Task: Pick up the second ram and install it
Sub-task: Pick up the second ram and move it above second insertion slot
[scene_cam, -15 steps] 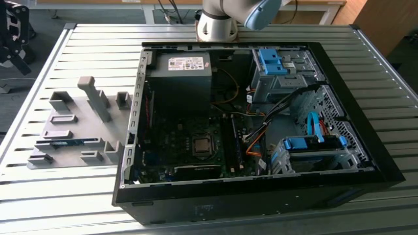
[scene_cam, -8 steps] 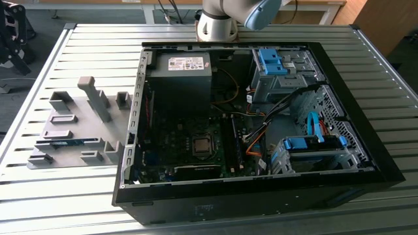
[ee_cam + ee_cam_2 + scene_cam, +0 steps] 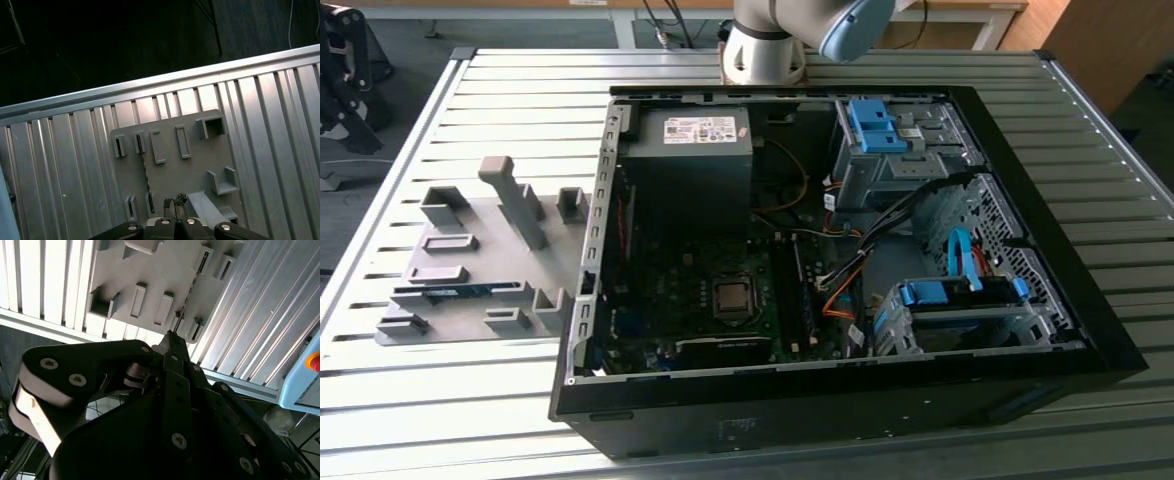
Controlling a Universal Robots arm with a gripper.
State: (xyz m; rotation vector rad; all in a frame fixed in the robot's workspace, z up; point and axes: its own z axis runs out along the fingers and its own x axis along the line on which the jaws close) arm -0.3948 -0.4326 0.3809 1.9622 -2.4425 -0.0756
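The second ram, a thin blue stick, is seen set on edge in the grey fixture plate, at nine o'clock from the open computer case. In the first wrist view the gripper is pointed down at the plate, its fingers together and nothing held.

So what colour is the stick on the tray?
The stick is blue; exterior view shows it best.

The exterior view's upper edge cuts off the arm; the second ram, seemingly slotted along one edge of the fixture plate, is partly hidden by holder walls.
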